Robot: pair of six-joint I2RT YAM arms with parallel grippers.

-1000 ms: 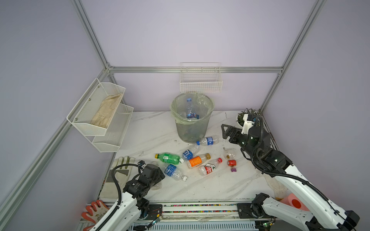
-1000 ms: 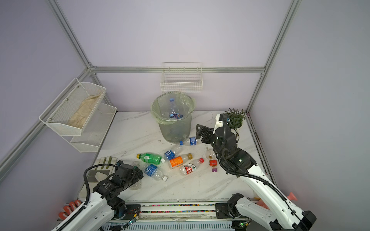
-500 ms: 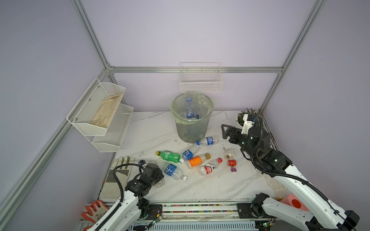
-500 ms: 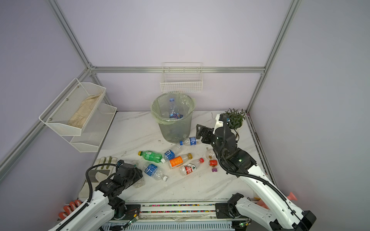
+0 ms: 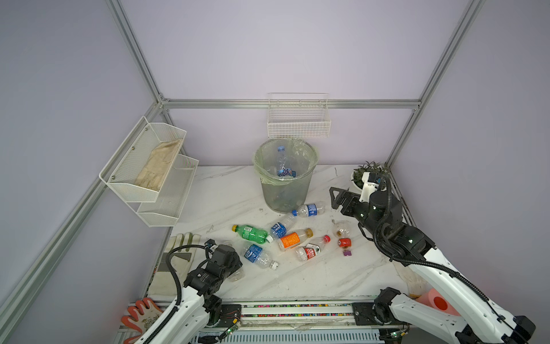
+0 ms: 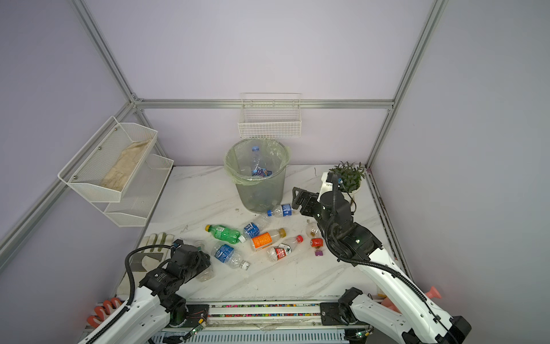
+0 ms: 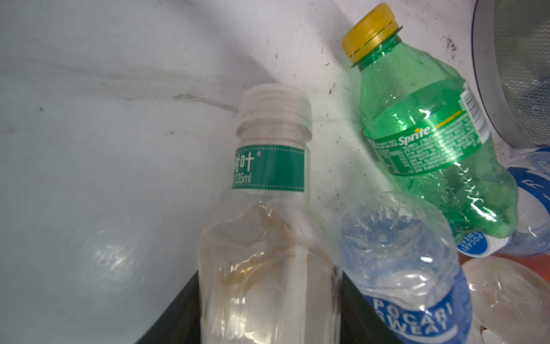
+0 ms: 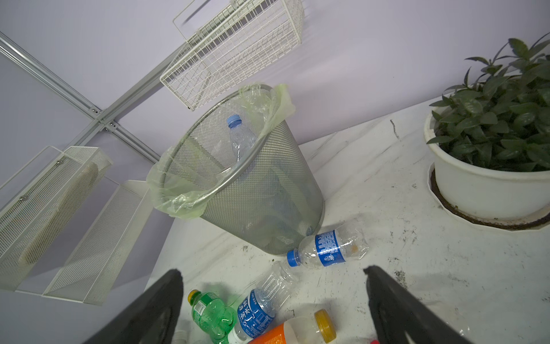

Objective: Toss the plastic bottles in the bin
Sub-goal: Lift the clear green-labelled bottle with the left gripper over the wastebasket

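My left fingers (image 7: 269, 297) press on both flanks of a clear bottle (image 7: 269, 166) with a green neck band and a white cap, so I judge it gripped. Its long axis runs out along the fingers, cap end away from my wrist, and its body looks dented. Just beside it lie a crumpled blue-labelled bottle (image 7: 416, 283), base towards me, and the green bottle (image 7: 422, 128), both loose on the tabletop (image 7: 104, 119). The move turns on where the bin (image 5: 285, 193) stands: well apart from these fingers, at the back, beyond the scatter of loose bottles. Its rim is far higher than anything lying flat, so I judge the load needs a lift before it crosses. My right fingers (image 8: 272, 269) gape wide with nothing between them, hovering near the bin and aimed at its wall. That arm is the nearer one, and a blue-capped bottle (image 8: 327, 247) lies at the bin's foot, its long axis running from one finger toward the other. A leaning bottle (image 5: 281, 160) shows inside the bin. In both top views my left wrist covers the grip, so I cannot tell whether the clear bottle is off the tabletop. The wrist view cuts off its lower half, and mesh and bag blur the bin's bottom.
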